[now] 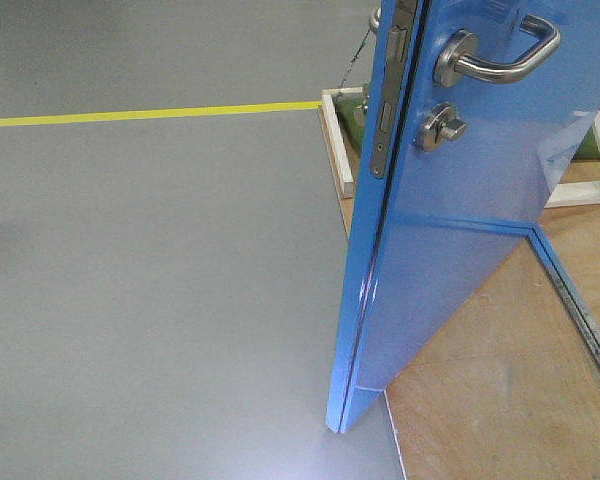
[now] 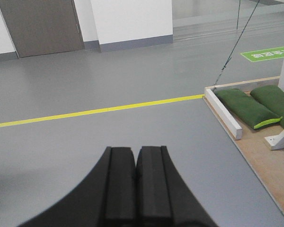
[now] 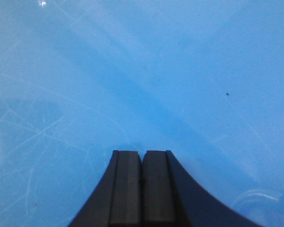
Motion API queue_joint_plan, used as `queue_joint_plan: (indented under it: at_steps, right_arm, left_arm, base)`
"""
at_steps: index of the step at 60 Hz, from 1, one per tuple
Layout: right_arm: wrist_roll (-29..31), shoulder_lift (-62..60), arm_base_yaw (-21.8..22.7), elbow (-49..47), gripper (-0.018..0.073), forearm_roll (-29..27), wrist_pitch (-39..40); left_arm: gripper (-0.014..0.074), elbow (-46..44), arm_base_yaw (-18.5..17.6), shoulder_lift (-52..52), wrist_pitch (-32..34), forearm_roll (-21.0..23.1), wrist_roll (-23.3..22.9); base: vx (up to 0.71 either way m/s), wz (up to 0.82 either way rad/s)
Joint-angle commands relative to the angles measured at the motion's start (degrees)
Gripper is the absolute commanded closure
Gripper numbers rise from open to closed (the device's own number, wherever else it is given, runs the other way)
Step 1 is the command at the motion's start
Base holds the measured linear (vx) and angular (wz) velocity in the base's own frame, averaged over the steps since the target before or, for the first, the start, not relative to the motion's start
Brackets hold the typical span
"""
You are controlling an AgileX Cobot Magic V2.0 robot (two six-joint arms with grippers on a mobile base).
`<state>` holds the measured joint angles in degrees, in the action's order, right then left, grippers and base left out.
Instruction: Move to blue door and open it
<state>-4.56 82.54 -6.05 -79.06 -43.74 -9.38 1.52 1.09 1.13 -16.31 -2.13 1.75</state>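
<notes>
Standing ajar: one blue door (image 1: pixel 460 260)

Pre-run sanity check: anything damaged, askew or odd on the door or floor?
Only wear: the blue door shows fine pale scratches and swirls in the right wrist view, mostly lower left. The lever handle, thumb-turn and latch plate look intact. No spills on the grey floor.
</notes>
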Motion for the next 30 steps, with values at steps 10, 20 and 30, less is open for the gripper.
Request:
queue_joint_plan:
  at_steps: [10,20,30]
  right_arm:
    - [0.8,-1.4,-0.1,-2.1,0.0557,-0.1,2.7]
    - [0.8,-1.4,-0.1,-2.1,0.0557,-0.1,2.7]
    - [0.8,-1.4,-0.1,-2.1,0.0557,-0.1,2.7]
  left_arm:
    - [0.0526,0.3,-0.2,0.4,4.9,0.4,-0.1]
    - [0.0526,0.3,-0.2,0.4,4.9,0.4,-0.1]
    - [0.0526,0.3,-0.2,0.4,4.9,0.4,-0.1]
  base:
    - [0.0,0.0]
    - [0.01,0.02]
    - [0.01,0.02]
